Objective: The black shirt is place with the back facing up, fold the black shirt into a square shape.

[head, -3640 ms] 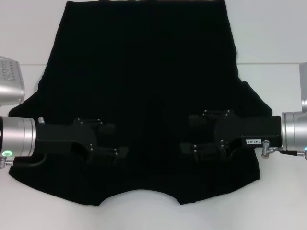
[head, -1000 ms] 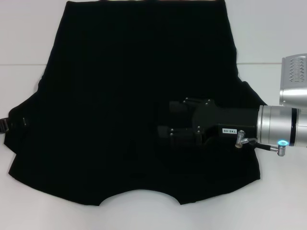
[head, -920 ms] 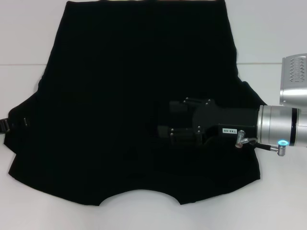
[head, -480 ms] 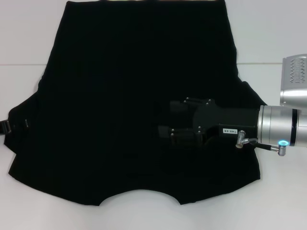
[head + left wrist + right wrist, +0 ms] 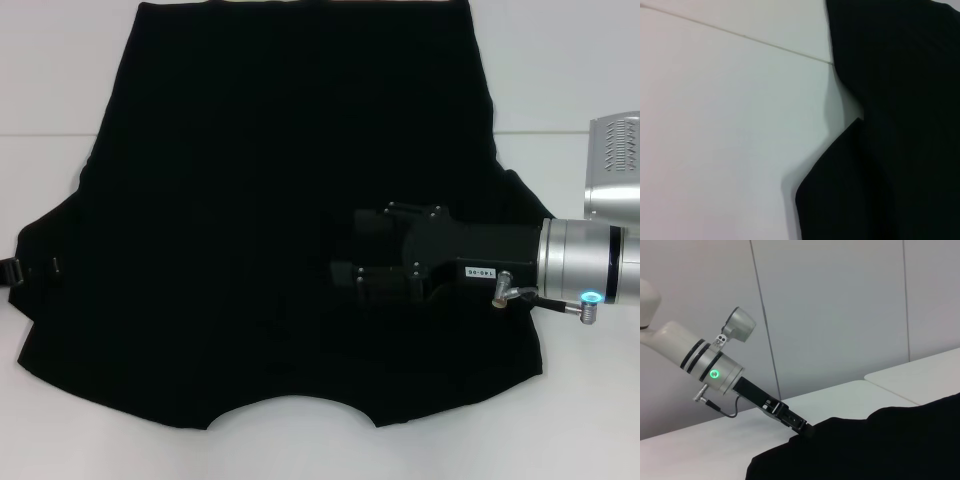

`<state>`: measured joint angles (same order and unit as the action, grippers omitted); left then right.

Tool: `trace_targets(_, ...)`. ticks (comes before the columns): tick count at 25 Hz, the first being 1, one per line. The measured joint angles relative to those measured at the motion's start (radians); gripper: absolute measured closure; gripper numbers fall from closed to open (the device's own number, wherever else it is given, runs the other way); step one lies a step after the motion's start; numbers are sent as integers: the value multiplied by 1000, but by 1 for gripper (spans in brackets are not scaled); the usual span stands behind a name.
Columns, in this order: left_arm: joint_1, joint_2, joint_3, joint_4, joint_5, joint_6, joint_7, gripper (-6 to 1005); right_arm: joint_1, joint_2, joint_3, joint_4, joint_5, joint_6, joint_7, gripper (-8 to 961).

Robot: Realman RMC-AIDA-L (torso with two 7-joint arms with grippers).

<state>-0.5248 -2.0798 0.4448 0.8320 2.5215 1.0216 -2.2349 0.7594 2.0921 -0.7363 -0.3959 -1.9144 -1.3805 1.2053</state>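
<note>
**Left gripper at the sleeve, right gripper over the chest**

The black shirt (image 5: 290,220) lies spread flat on the white table (image 5: 570,70), neckline toward the robot and hem at the far edge. The left gripper (image 5: 12,268) sits at the tip of the shirt's left sleeve, with only its black end showing at the cloth's edge; whether its fingers are pinching the sleeve I cannot tell. The right gripper (image 5: 345,258) hangs over the shirt's right half, its fingers spread with a gap between them and holding nothing.

For a clean first fold, the left gripper likely needs a firm hold on the sleeve edge, both layers, before carrying it inward toward the middle line. Keeping the lift low should stop the body panel from dragging and wrinkling.

The table is smooth, with a thin seam line running across it. Behind stand plain pale wall panels (image 5: 840,310) with vertical joints
</note>
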Motion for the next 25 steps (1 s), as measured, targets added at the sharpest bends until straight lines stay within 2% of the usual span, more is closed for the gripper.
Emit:
trace_targets(13,-9,6,3,1,14,-27,14,165,0,0,5,-2,0,0,0,76)
trace_targets(25,-9,-2,31,-2,17,-28,36,178,-2,0,7,-4,0,0,0,76)
